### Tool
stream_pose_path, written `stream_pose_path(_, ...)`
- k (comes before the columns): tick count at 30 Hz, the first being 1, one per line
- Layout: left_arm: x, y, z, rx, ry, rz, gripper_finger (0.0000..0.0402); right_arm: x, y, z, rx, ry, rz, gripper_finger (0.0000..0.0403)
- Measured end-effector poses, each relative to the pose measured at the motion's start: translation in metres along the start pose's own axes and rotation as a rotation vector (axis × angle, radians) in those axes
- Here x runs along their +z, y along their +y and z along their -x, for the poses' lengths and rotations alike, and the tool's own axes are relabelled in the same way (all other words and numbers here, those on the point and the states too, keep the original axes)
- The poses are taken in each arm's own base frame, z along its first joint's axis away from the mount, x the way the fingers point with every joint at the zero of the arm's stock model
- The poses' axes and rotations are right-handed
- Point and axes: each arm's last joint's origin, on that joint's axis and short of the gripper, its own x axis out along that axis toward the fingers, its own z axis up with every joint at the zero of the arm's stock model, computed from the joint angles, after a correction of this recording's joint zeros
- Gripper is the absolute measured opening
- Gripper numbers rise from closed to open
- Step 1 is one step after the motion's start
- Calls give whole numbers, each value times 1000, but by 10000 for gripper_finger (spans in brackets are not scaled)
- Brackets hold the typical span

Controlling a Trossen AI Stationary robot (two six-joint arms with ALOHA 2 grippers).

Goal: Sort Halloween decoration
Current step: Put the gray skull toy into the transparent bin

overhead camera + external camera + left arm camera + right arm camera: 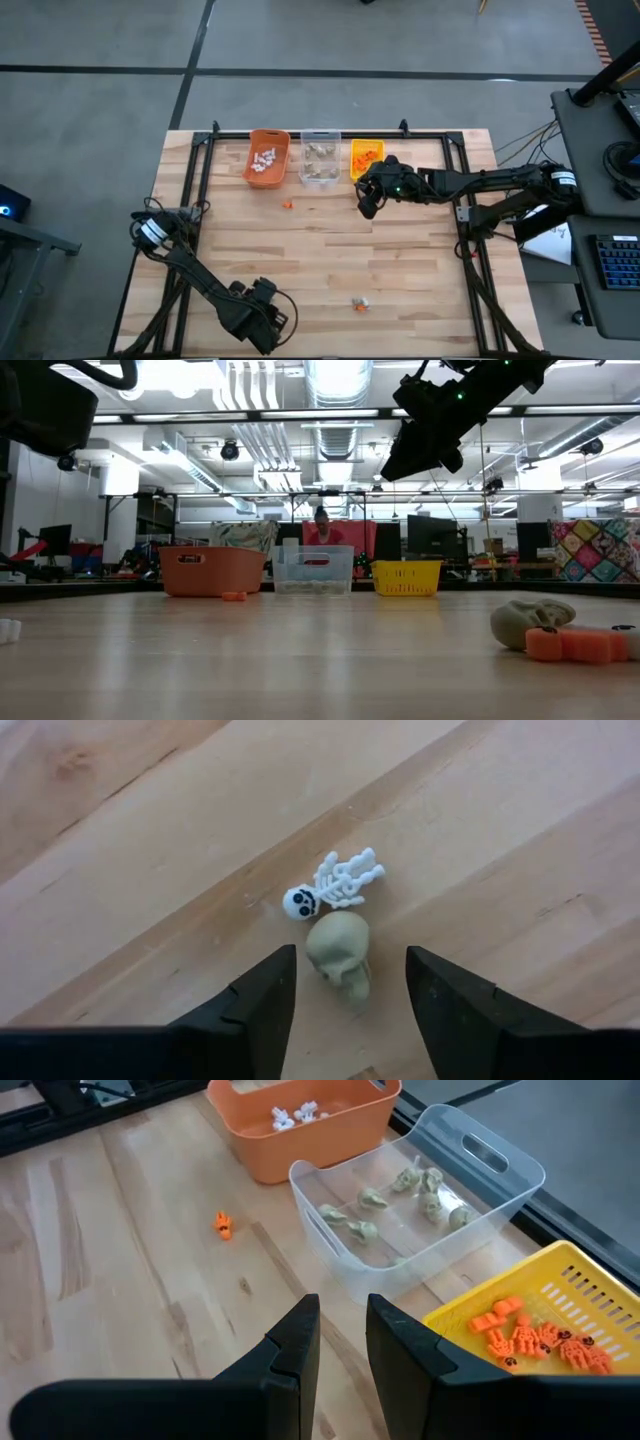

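A grey-tan skull [340, 952] lies on the wooden table with a white skeleton [338, 883] beside it, both small Halloween decorations. My left gripper [350, 958] points down over the skull near the table's front edge [262, 318]. It is open, one finger on each side of the skull, touching nothing. My right gripper [343, 1308] [366, 205] hangs in the air before the bins, open by a narrow gap with nothing in it. Another tan skull [530, 622] and an orange trinket [582, 645] lie at the near middle of the table. One more orange trinket [287, 204] lies in front of the bins.
Three bins stand in a row at the far edge. The orange bin [267, 172] holds white pieces, the clear bin [500, 1165] holds tan skulls and the yellow bin [590, 1285] holds orange pieces. A black frame [195, 170] runs along the table's sides. A person [322, 520] shows in the room behind.
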Motion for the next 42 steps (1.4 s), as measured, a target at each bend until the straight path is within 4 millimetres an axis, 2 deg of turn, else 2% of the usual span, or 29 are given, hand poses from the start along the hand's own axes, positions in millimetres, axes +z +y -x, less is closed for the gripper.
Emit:
stream_pose_path(10, 0, 0, -1, -6, 1, 7, 112, 0, 0, 0, 1, 1, -3, 75)
stream_pose_path(17, -2, 3, -13, -46, 0, 27, 99, -1, 1, 0, 2, 3, -2, 75)
stream_pose_path(23, -2, 2, -14, -75, 0, 34, 96, -3, 6, 2, 17, 10, 14, 75)
stream_pose_path(27, -3, 1, -11, -60, 3, 22, 78, -3, 7, 2, 20, 10, 18, 75)
stream_pose_path(36, -3, 6, 1, -43, 10, -27, 11, -3, 6, 2, 15, 12, 20, 75)
stream_pose_path(42, 0, 15, 25, -64, 11, -48, 7, -4, 6, 2, 13, 18, 23, 75)
